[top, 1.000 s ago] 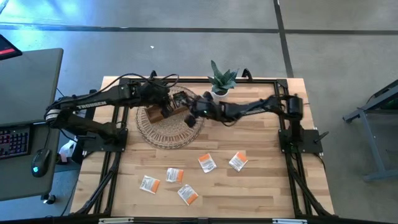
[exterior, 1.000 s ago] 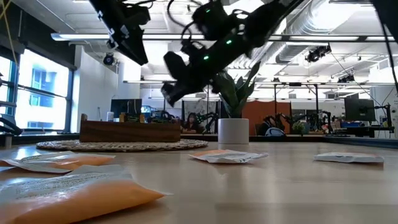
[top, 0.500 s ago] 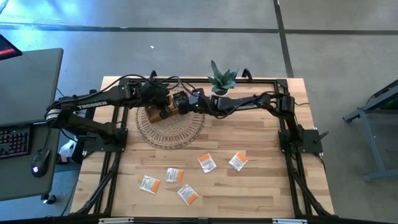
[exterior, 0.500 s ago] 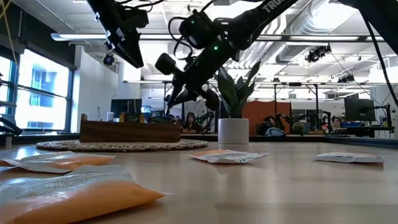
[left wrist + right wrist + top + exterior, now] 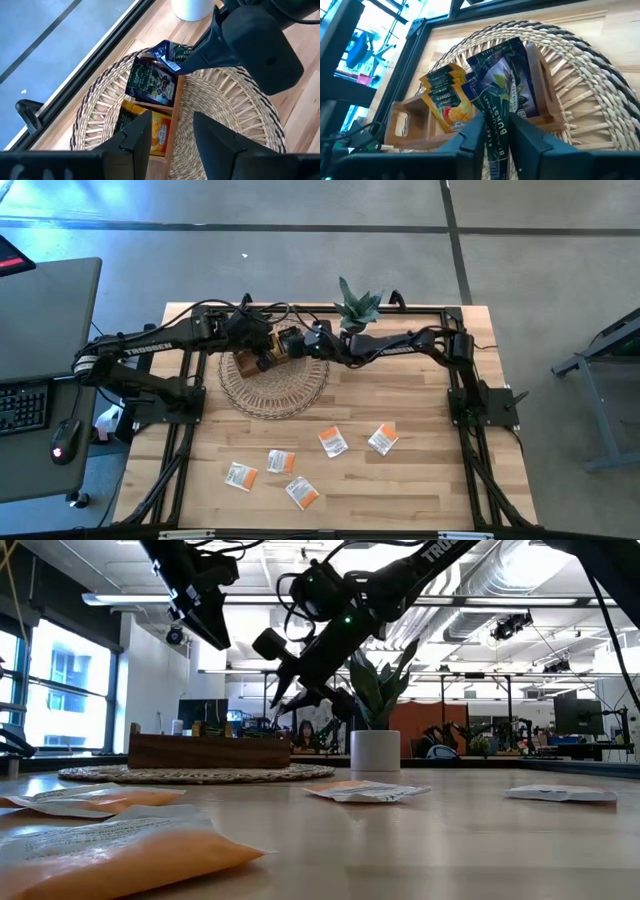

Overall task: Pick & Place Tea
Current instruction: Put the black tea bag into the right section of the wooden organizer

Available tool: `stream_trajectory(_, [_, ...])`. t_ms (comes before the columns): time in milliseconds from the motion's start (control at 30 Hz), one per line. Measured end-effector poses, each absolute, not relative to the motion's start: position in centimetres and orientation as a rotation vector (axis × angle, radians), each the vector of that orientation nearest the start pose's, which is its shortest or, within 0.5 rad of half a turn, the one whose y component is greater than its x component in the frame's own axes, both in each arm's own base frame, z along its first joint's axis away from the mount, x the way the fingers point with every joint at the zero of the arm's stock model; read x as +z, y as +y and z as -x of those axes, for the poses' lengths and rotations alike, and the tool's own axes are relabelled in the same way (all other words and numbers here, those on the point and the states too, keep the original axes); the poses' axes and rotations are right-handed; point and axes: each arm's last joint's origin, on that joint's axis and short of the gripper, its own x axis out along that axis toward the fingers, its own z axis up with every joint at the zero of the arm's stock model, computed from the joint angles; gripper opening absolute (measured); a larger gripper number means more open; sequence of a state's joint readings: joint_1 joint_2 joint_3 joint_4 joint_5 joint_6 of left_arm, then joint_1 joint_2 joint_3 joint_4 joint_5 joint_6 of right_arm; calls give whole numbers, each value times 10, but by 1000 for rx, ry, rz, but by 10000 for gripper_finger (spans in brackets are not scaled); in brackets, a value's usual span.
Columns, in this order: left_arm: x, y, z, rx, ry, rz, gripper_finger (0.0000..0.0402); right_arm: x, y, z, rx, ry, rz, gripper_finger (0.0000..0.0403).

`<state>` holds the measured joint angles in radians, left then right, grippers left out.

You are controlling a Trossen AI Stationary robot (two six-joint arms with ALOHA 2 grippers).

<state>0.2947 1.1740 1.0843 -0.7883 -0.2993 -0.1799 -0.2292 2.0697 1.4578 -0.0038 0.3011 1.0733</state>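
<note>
Five orange-and-white square tea sachets (image 5: 333, 442) lie on the pale wooden table (image 5: 420, 480) near the round woven wicker mat (image 5: 272, 388), the right gripper (image 5: 496, 131) pinching a dark sachet (image 5: 496, 127), the left gripper (image 5: 170, 131) parted, empty.

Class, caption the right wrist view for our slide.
Right end effector lowering a dark tea sachet into the wooden tray.
</note>
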Motion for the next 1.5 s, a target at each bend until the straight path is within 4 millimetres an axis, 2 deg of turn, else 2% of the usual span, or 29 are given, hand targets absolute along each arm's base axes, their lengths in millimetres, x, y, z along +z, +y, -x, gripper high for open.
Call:
stream_trajectory(300, [311,74,-216,633,838,161,143,191,-116,-446,-767,266,-1004,130])
stream_trajectory(667, [311,74,-216,625,843,144,143,195,-122,-447,-726,238,-985,134])
stream_trajectory(967, [307,73,-210,623,927,143,143,212,-120,-453,-350,293,-775,133])
stream_trajectory(1033, [305,72,-208,626,950,153,143,220,-117,-450,-256,325,-716,133])
stream_trajectory(1133, [307,70,-205,597,919,185,143,240,-112,-440,-204,361,-619,133])
stream_trajectory(1200, [301,68,-203,554,896,210,143,256,-108,-430,-238,389,-538,133])
stream_trajectory(1300, [283,65,-199,505,830,256,143,275,-100,-410,-393,470,-413,133])
stream_trajectory(1367, [271,65,-199,496,722,259,143,283,-93,-399,-491,519,-341,133])
stream_trajectory(1500, [241,66,-202,491,589,259,143,289,-77,-385,-555,617,-275,133])
